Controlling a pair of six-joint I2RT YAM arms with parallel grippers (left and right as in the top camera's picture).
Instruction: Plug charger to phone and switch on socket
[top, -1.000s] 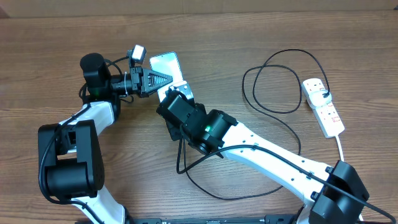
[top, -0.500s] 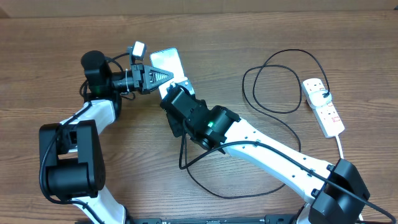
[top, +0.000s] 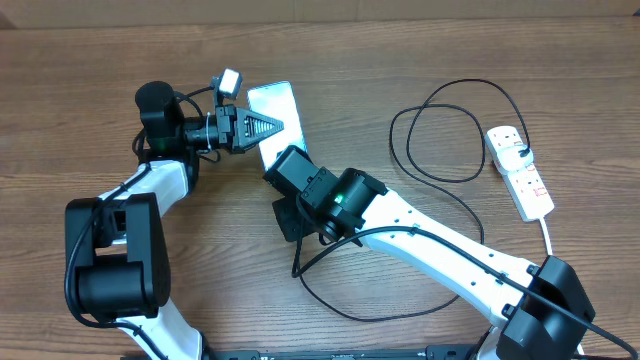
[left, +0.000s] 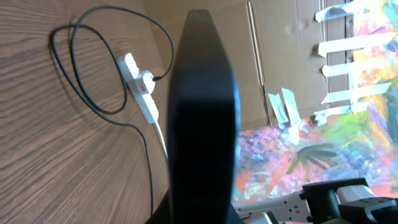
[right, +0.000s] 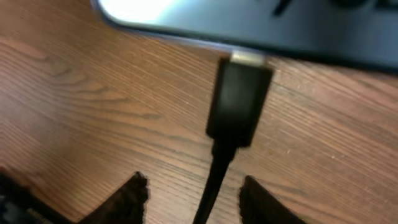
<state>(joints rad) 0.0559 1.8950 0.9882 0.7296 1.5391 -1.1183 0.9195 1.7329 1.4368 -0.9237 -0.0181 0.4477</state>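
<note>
At phone (top: 268, 100), charger (right: 239, 102) inserted, right tool (right: 194, 188) withdrawn

phone (top: 271, 102) lower end hidden under right arm (top: 420, 235), charger connector (right: 239, 102) blurred, socket (top: 521, 172) switches too small to read

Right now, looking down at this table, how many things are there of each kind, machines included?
Phone: 1
Charger cable: 1
Power strip: 1
Robot arms: 2, left arm and right arm
Total: 5
</note>
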